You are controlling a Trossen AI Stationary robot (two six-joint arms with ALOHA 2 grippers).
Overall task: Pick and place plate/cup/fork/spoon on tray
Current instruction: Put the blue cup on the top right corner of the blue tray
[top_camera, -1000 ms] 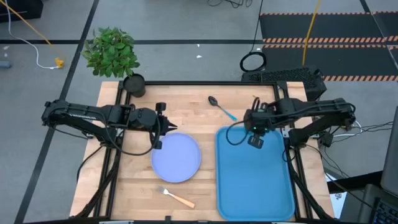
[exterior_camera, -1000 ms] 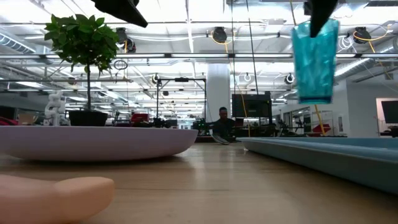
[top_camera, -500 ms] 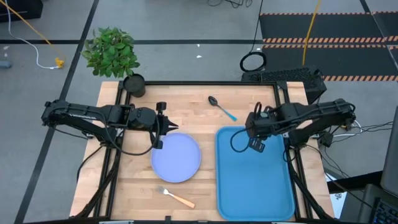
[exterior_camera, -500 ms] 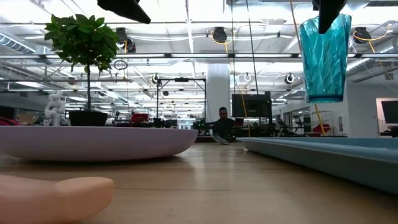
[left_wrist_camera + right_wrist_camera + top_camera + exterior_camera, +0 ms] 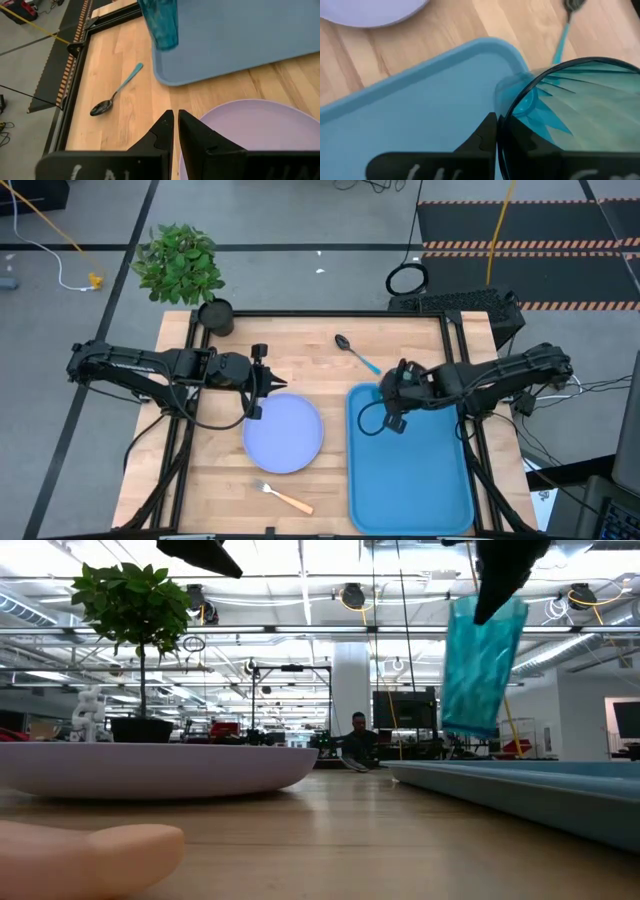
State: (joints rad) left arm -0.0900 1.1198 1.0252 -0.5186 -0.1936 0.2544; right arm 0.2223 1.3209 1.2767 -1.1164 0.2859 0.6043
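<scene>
My right gripper [image 5: 393,404] is shut on the translucent teal cup [image 5: 481,665], held in the air over the far left corner of the bright blue tray [image 5: 420,480]. The cup also shows in the right wrist view [image 5: 580,100]. My left gripper [image 5: 262,385] is shut and empty above the far left rim of the lavender plate [image 5: 285,434], which lies flat on the table. The spoon [image 5: 357,353] lies beyond the tray. The fork [image 5: 285,498] lies near the front edge, in front of the plate. My right gripper holds the cup by its rim [image 5: 506,107], with one finger [image 5: 487,134] outside the wall; the other finger seems to show dark through the wall from inside. The cup hangs below the fingers, lifted clear of the tray and tilted.
A potted plant [image 5: 183,265] stands at the table's far left corner with its black pot [image 5: 215,315]. The black table frame [image 5: 320,314] runs along the far edge. Bare wood [image 5: 310,365] lies between the plate and the spoon.
My right gripper has carried the cup toward the table's left edge, from over the tray's far middle to its far left corner. The cup has gone from hanging upright to tilted and stays clear of the tray.
</scene>
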